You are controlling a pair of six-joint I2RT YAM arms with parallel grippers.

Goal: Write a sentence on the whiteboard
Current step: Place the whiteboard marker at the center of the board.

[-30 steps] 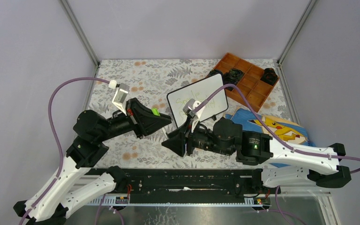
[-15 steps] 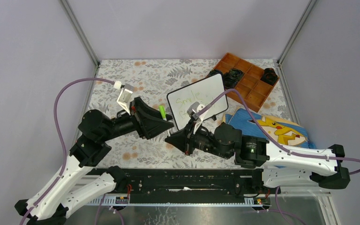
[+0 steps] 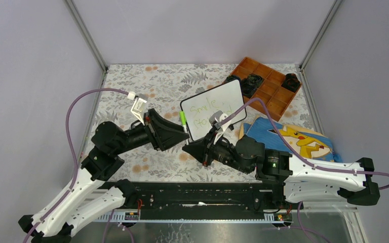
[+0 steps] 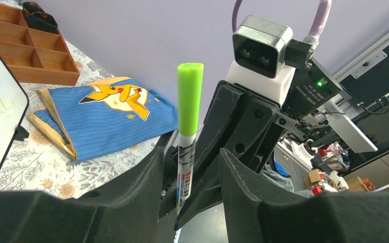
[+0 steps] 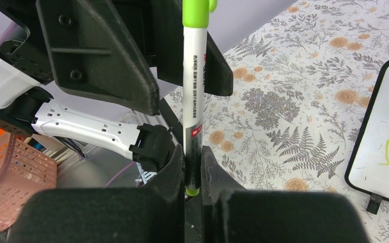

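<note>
Robot lab, data-collection cell. The table is boxed in by plain grey wall panels [image 3: 202, 30] on aluminium posts [image 3: 86, 35]. Two white-and-black arms [image 3: 314, 177] are bolted to a black rail [image 3: 202, 195] at the near edge, with purple cables [image 3: 73, 109] looping off them. The floral tablecloth [image 3: 147, 86] carries staged props: whiteboard [image 3: 223, 96], wooden compartment tray [image 3: 273, 98], Pikachu cloth [image 3: 299, 139]. The wrist views look past the cell to extrusion framing [image 4: 380, 55], cluttered benches [image 4: 324, 177] and an orange plastic basket [image 5: 10, 177].
</note>
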